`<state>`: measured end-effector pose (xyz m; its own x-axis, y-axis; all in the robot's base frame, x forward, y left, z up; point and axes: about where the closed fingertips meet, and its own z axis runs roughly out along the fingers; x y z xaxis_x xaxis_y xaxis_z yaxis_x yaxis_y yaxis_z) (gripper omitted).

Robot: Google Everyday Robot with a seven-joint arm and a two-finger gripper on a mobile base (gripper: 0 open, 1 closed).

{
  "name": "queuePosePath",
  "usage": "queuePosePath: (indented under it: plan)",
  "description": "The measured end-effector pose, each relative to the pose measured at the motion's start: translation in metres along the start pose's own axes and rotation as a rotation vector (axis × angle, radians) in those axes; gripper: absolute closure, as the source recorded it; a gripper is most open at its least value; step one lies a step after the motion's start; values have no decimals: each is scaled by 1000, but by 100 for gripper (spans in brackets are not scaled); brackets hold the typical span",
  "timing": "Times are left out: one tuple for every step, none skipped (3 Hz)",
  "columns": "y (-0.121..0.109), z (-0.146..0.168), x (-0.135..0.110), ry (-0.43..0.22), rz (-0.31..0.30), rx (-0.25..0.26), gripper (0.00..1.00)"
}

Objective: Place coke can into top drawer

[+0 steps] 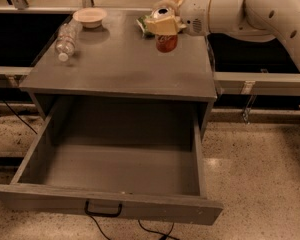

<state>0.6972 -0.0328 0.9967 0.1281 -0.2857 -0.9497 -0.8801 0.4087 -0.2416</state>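
The coke can [166,40], red with a silver top, is held upright in my gripper [166,20] just above the back right of the grey cabinet top [120,69]. The pale fingers [172,25] are shut around the can's upper half. My white arm [250,11] comes in from the upper right. The top drawer [115,169] is pulled wide open below the cabinet top, and nothing shows inside it. Its black handle [103,210] is on the front panel.
A clear plastic bottle [66,39] lies on the cabinet top at the back left. A small pale bowl [90,17] stands behind it. A green packet [145,24] lies just left of the can. A black cable [150,230] runs on the speckled floor.
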Motion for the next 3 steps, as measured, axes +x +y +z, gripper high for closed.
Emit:
queuePosePath:
  plan:
    - [25,-14,-3,7,53,-74,100]
    - [52,-40,-9,14,100,-138,100]
    - [77,-71,-12,26,131,-187,100]
